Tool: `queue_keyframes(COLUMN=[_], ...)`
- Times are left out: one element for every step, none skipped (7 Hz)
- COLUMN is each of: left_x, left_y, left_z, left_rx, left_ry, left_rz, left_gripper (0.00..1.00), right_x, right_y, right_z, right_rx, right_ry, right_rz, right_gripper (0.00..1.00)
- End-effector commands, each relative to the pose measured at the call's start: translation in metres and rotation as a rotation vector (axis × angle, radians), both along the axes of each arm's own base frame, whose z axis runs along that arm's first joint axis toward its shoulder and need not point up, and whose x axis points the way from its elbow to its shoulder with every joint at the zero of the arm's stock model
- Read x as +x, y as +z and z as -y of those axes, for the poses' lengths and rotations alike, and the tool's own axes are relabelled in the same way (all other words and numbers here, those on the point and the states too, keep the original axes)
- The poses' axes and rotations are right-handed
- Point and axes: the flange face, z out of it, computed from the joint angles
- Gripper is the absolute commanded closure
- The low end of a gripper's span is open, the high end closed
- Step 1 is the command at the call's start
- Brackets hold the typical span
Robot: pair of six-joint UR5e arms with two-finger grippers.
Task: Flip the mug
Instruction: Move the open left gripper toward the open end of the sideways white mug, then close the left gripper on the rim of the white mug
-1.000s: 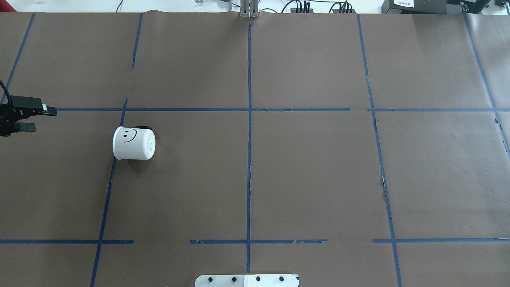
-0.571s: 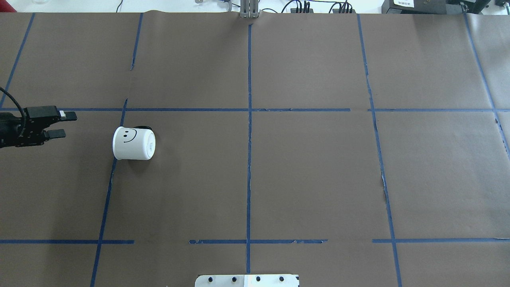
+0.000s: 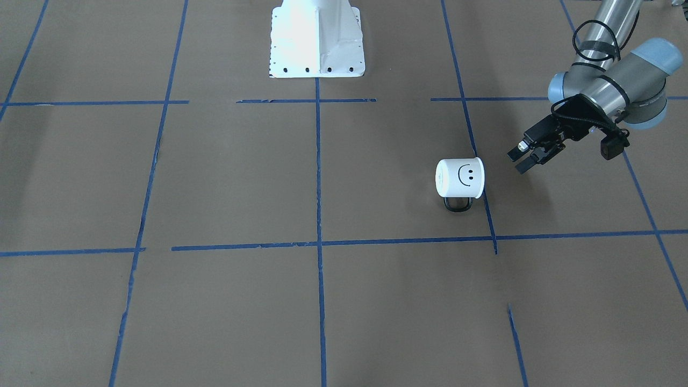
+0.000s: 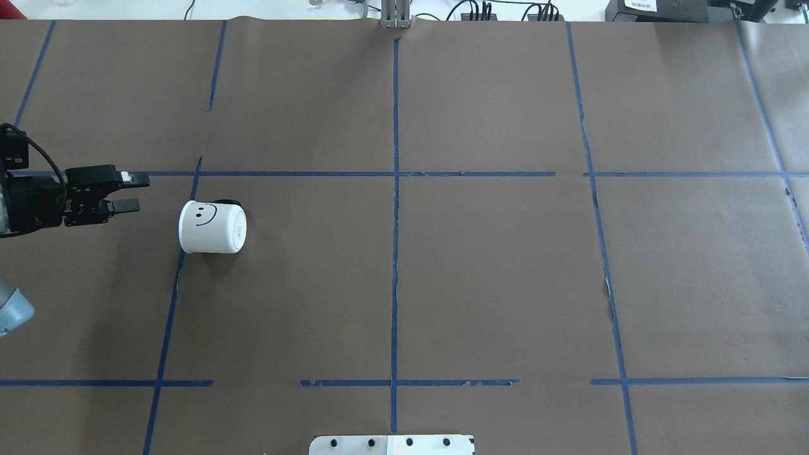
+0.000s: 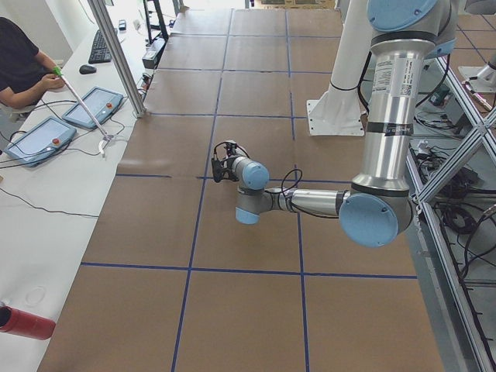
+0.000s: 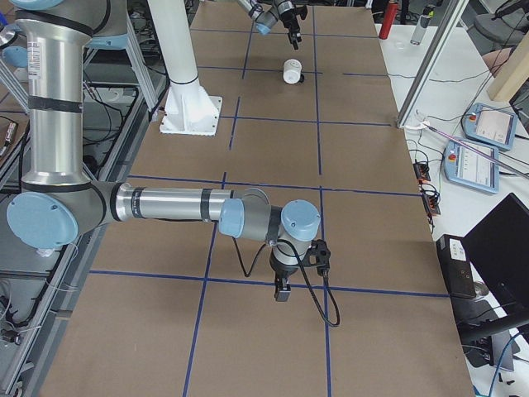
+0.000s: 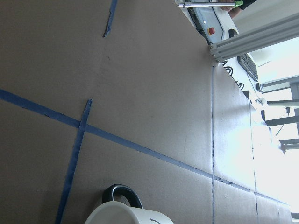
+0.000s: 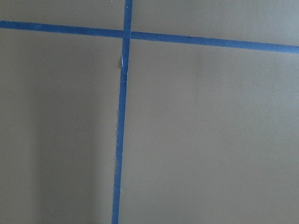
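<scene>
1. The mug (image 4: pixel 212 227) lies on its side toward the table's (image 4: pixel 480 272) left edge. Its mouth seemingly faces the left claw (image 4: pixel 139 193), which is spread and near it but not touching.
2. Line up one finger inside the rim and one outside, then pinch gently; a nudge could roll it.
3. Since a second ago, that claw has advanced from the left edge; the mug hasn't moved.
4. The right claw (image 6: pixel 281 291): you cannot tell its state.

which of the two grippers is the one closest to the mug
The left gripper: it hangs open just beside the mug, not touching it, while the right gripper is far off across the table.
</scene>
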Motion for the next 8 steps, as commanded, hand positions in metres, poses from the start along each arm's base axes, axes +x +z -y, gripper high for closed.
queue_keyframes(left_x=[0.008, 0.028, 0.036, 0.059, 0.062, 0.065, 0.069, 0.081], left_y=[0.011, 0.018, 0.019, 0.012, 0.014, 0.015, 0.013, 0.005], left_z=[0.001, -0.004, -0.006, 0.006, 0.006, 0.004, 0.004, 0.002], left_rx=[-0.101, -0.093, -0.084, -0.075, -0.006, 0.006, 0.017, 0.040], left_ry=[0.018, 0.033, 0.033, 0.038, 0.038, 0.046, 0.051, 0.082], left_rz=[-0.088, -0.100, -0.104, -0.108, -0.086, -0.085, -0.088, -0.095], left_gripper=[0.00, 0.00, 0.00, 0.00, 0.02, 0.03, 0.04, 0.05], right_x=[0.000, 0.000, 0.000, 0.000, 0.000, 0.000, 0.000, 0.000], right_y=[0.001, 0.001, 0.001, 0.001, 0.000, 0.001, 0.000, 0.001], right_z=[0.000, 0.000, 0.000, 0.000, 0.000, 0.000, 0.000, 0.000], right_rx=[-0.002, -0.002, -0.002, -0.002, 0.000, -0.002, 0.000, -0.002], right_ry=[0.000, 0.000, 0.000, 0.000, 0.000, 0.000, 0.000, 0.000], right_rz=[0.000, 0.000, 0.000, 0.000, 0.000, 0.000, 0.000, 0.000], right_gripper=[0.00, 0.00, 0.00, 0.00, 0.00, 0.00, 0.00, 0.00])
